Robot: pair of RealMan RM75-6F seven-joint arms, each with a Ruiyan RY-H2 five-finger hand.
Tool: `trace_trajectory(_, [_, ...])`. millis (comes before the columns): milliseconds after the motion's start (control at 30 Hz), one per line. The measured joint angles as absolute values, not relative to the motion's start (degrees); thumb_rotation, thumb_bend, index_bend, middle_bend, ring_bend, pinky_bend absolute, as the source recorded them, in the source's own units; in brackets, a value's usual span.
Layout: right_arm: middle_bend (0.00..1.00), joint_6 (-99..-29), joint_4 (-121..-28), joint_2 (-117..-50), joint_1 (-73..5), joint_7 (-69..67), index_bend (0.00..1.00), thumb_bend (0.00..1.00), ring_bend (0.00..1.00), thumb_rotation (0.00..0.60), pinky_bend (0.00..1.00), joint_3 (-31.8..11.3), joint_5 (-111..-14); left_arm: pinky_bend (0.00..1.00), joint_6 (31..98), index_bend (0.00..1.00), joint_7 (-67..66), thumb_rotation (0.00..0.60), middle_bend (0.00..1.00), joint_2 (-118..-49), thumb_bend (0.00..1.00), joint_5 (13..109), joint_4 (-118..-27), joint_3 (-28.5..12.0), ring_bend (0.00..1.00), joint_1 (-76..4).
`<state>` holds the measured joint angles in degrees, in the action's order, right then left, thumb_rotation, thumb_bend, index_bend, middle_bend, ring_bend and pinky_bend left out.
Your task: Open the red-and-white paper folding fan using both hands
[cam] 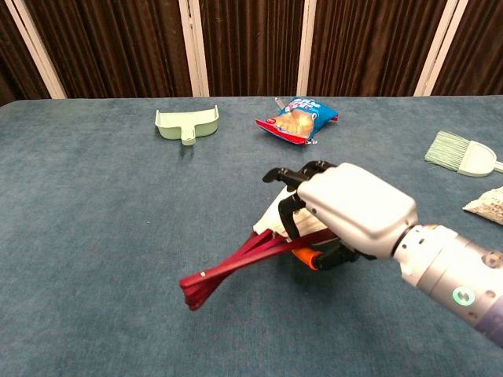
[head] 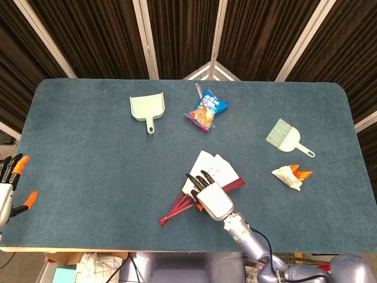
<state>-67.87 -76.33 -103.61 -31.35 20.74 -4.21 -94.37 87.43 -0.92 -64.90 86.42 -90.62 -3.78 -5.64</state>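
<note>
The red-and-white paper fan (head: 211,167) is partly spread, its white paper pointing to the far side and its red sticks (cam: 233,271) gathered toward the near left. My right hand (cam: 355,209) grips the fan around the sticks near the paper, fingers curled over the top and thumb underneath. In the chest view the stick end hangs above the table. The head view shows the same right hand (head: 212,198) covering the fan's middle. My left hand (head: 9,187) stays at the table's far left edge, well away from the fan, holding nothing with fingers apart.
A pale green dustpan (head: 147,109) and a blue chip bag (head: 206,111) lie toward the back. A green hand brush (head: 286,137) and a crumpled white-and-orange wrapper (head: 291,175) lie to the right. The table's blue cloth (head: 88,171) stretches between my hands.
</note>
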Motion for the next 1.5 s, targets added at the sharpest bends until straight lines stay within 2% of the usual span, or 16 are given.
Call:
trace_trajectory(200, [0.15, -65.6, -89.4, -94.8, -32.9, 23.3, 0.68, 0.46, 0.24, 0.6, 0.16, -7.3, -92.6, 0.05, 87.6, 0.06, -0.5, 0.6, 0.02, -64.8, 0.42, 87.0, -90.6, -3.5, 0.0, -5.6])
trace_trajectory(333, [0.15, -62.4, -98.2, -87.9, -34.6, 24.6, 0.68, 0.46, 0.24, 0.6, 0.16, -11.2, -88.7, 0.05, 88.1, 0.06, -0.2, 0.6, 0.02, -64.8, 0.42, 87.5, -90.6, -3.5, 0.0, -5.6])
trace_trajectory(533, [0.15, -57.4, -104.7, -79.3, -37.8, 27.7, 0.68, 0.47, 0.24, 0.6, 0.16, -18.3, -80.6, 0.05, 89.2, 0.06, 1.5, 0.6, 0.02, -65.0, 0.4, 88.2, -89.9, -3.8, 0.0, -5.4])
trace_trajectory(733, [0.15, -53.9, -109.3, -75.4, -40.7, 29.0, 0.68, 0.47, 0.24, 0.6, 0.16, -22.5, -70.1, 0.05, 90.1, 0.06, 3.5, 0.6, 0.03, -65.8, 0.38, 88.6, -88.7, -4.3, 0.0, -5.6])
trace_trajectory(1033, [0.15, -50.4, -115.1, -72.2, -47.8, 31.7, 0.68, 0.47, 0.24, 0.6, 0.16, -25.7, -55.5, 0.05, 89.8, 0.07, 9.0, 0.6, 0.03, -65.3, 0.37, 90.8, -88.3, -3.5, 0.0, -6.1])
trace_trajectory(1500, [0.15, -53.8, -119.1, -77.5, -59.2, 38.5, 0.69, 0.48, 0.24, 0.6, 0.16, -25.3, -47.7, 0.05, 87.9, 0.15, 18.0, 0.6, 0.05, -67.9, 0.34, 95.3, -87.1, -1.8, 0.0, -8.9])
